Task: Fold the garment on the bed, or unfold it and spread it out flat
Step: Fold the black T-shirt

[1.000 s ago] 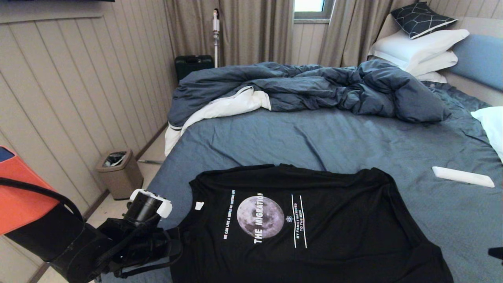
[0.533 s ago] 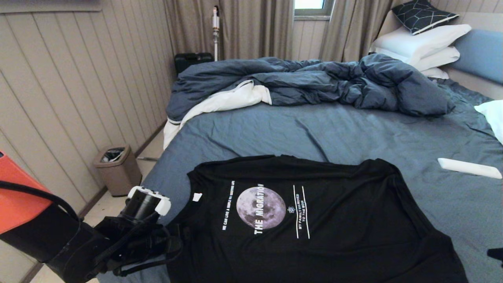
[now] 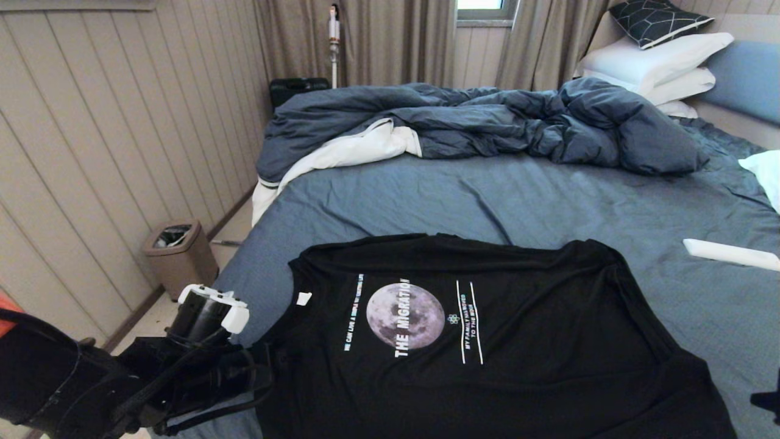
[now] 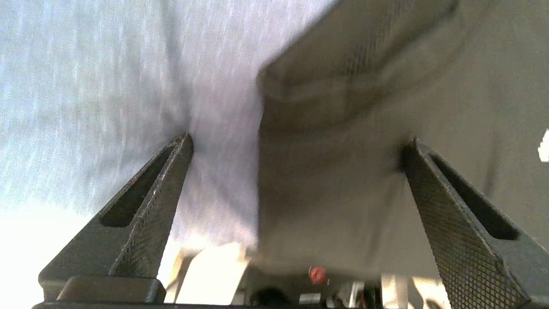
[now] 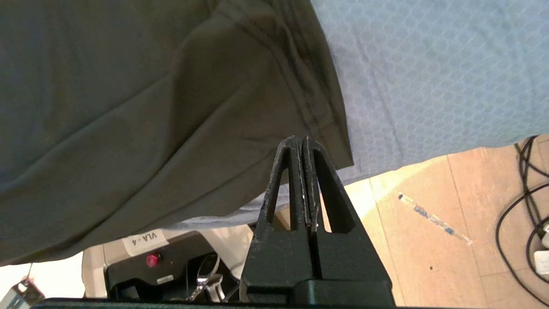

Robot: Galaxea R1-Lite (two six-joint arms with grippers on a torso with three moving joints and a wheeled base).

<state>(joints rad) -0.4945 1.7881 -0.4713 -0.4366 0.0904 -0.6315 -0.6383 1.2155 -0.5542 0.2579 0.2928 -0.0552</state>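
Observation:
The garment (image 3: 518, 366) is a black T-shirt lying spread, print up, on the near part of the bed (image 3: 487, 195). Its moon print (image 3: 405, 316) and white neck tag (image 3: 303, 298) show. My left gripper (image 3: 259, 375) is at the shirt's left edge, by the bed's corner. In the left wrist view this gripper (image 4: 299, 139) is open, and the shirt's edge (image 4: 343, 180) and the blue sheet (image 4: 107, 86) lie between its wide-set fingers. My right gripper (image 5: 300, 139) is shut and empty. It hovers by the garment's hemmed corner (image 5: 326, 124), at the bed's near right edge.
A rumpled dark blue duvet (image 3: 487, 122) and white pillows (image 3: 658, 55) fill the far side of the bed. A flat white object (image 3: 731, 255) lies on the sheet at the right. A bin (image 3: 177, 253) stands by the panelled wall. Cables (image 5: 523, 206) lie on the floor.
The whole picture has shifted, so the camera has moved. My left arm sits slightly higher at the shirt's edge. Both grippers keep their state.

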